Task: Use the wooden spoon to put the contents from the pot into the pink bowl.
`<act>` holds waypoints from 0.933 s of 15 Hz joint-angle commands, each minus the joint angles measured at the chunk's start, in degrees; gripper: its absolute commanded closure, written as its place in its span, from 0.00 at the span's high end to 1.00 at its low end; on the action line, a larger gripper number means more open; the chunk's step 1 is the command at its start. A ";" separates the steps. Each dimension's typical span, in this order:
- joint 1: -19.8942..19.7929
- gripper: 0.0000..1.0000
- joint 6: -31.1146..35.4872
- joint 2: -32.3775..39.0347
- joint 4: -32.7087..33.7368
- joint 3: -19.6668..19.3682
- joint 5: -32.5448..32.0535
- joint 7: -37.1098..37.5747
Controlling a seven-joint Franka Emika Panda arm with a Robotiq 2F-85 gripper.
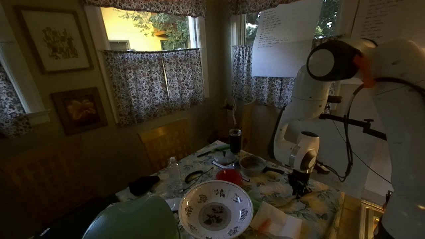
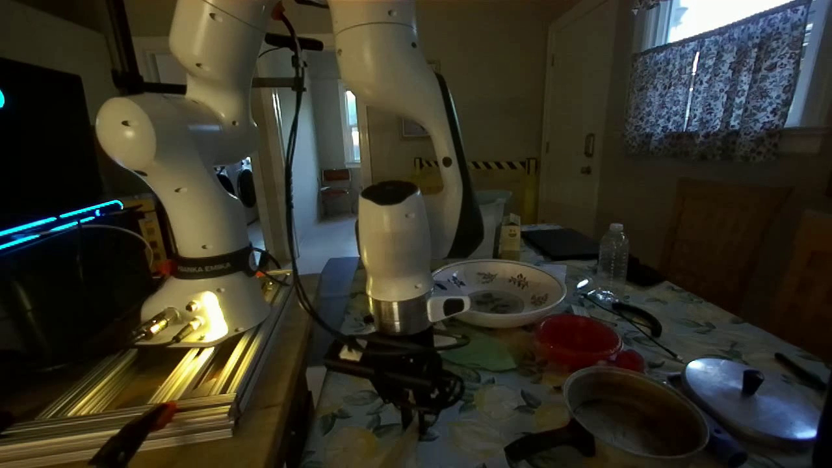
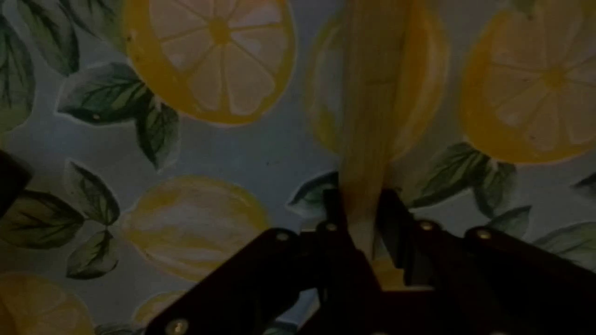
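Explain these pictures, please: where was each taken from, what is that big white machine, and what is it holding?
The white machine is a robot arm, jointed a little like yours, with a black hand at its end. Two pictures come from cameras standing outside the robot, in different places; the dim close-up comes from a camera on its wrist, looking down past the hand. On the lemon-patterned tablecloth you can see an open pot, its lid beside it, a small reddish-pink bowl, a large white bowl with floral decoration and a clear bottle, among other things. The hand grips what is presumably the wooden spoon: only a flat length of wood shows.
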 commanded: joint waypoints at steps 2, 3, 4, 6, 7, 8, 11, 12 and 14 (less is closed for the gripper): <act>2.60 0.07 -3.99 -5.94 -4.50 -4.09 -2.75 5.32; 2.90 0.07 -5.20 -6.70 -4.58 -5.16 -3.32 6.86; 3.27 0.07 -6.34 -7.44 -4.37 -6.31 -3.93 8.90; 3.71 0.07 -8.03 -9.06 -3.79 -8.23 -5.56 12.03; 4.24 0.07 -8.68 -9.37 -3.54 -9.41 -6.88 14.14; 4.69 0.07 -9.02 -9.37 -3.32 -10.27 -8.26 15.70; 6.90 0.07 -8.34 -8.91 -3.95 -12.08 -12.06 19.20; 7.81 0.07 -7.90 -8.85 -4.64 -12.47 -13.37 19.45; 8.79 0.54 -6.42 -8.93 -5.77 -11.79 -13.68 17.28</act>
